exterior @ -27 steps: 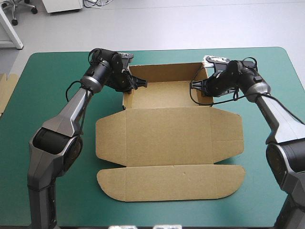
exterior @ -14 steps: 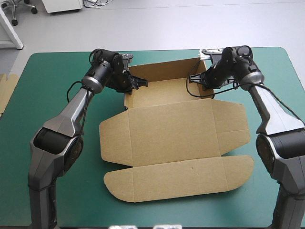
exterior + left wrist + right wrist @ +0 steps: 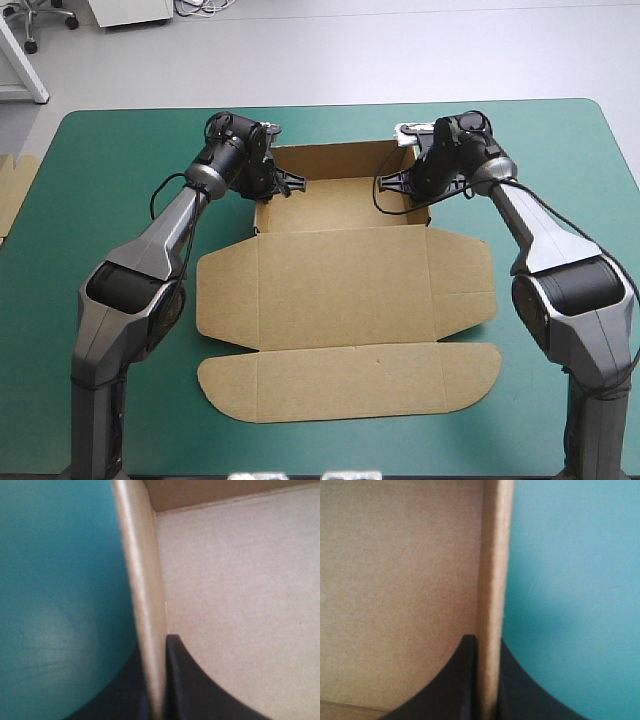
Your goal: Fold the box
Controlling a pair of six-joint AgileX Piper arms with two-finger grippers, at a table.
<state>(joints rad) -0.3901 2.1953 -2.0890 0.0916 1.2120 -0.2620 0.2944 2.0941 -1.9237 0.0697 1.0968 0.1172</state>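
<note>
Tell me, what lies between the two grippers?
Only the box's bare tray floor, as the high view shows. The left gripper and right gripper each pinch a side wall.

Place: a robotics lab is indicated.
Bench: a table (image 3: 110, 150) with a teal-green cover is occupied by the left arm (image 3: 160, 235), the right arm (image 3: 545, 235) and the box (image 3: 350, 290).
Floor: a bare grey floor (image 3: 350, 50) is seen beyond.
Furniture: chair castors (image 3: 45, 20) and a white cabinet (image 3: 130, 10) are seen there.

Brown box (image 3: 340, 290), teal-green cover (image 3: 120, 170), black left claw (image 3: 157, 645), black right claw (image 3: 487, 640)
</note>
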